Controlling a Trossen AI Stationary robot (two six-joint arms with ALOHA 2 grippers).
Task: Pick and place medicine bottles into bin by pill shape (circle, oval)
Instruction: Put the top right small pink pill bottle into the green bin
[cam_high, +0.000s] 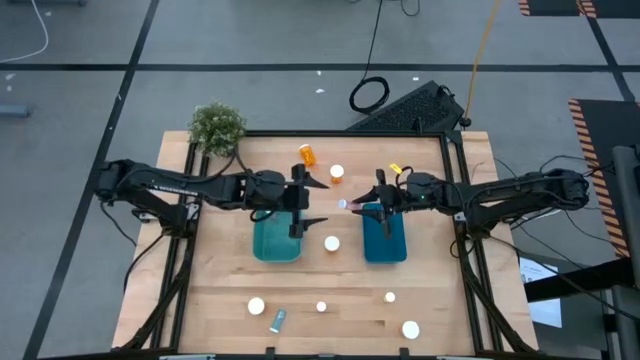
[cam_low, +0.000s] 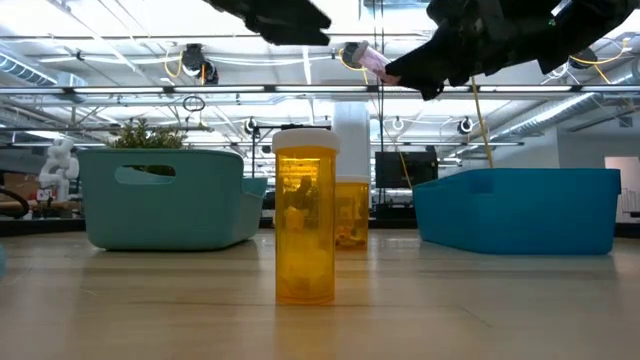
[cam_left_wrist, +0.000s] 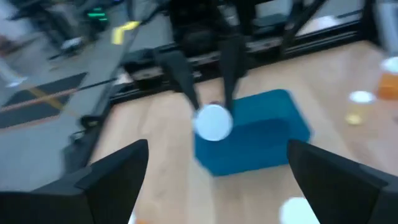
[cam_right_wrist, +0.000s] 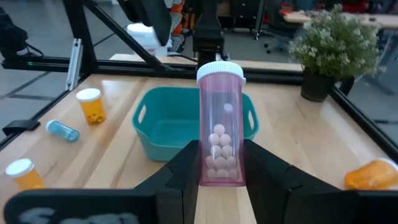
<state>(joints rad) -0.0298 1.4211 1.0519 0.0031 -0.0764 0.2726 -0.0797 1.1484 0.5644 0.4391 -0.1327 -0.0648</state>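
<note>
Right gripper (cam_right_wrist: 219, 177) clamped on pink bottle (cam_right_wrist: 220, 124) (round pills inside), held in the air between teal bin (cam_high: 276, 240) and blue bin (cam_high: 385, 240). Left gripper (cam_high: 308, 202) fingers spread wide, empty, above teal bin's far edge.

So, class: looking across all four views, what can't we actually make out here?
- Which bin takes round pills: no label shows in any view.
- Pill shapes in the far bottles: too small in the high view.
- Held pink bottle in the right gripper: blurred in the left wrist view.
- Left gripper, open: cropped at the low view's top.
</note>
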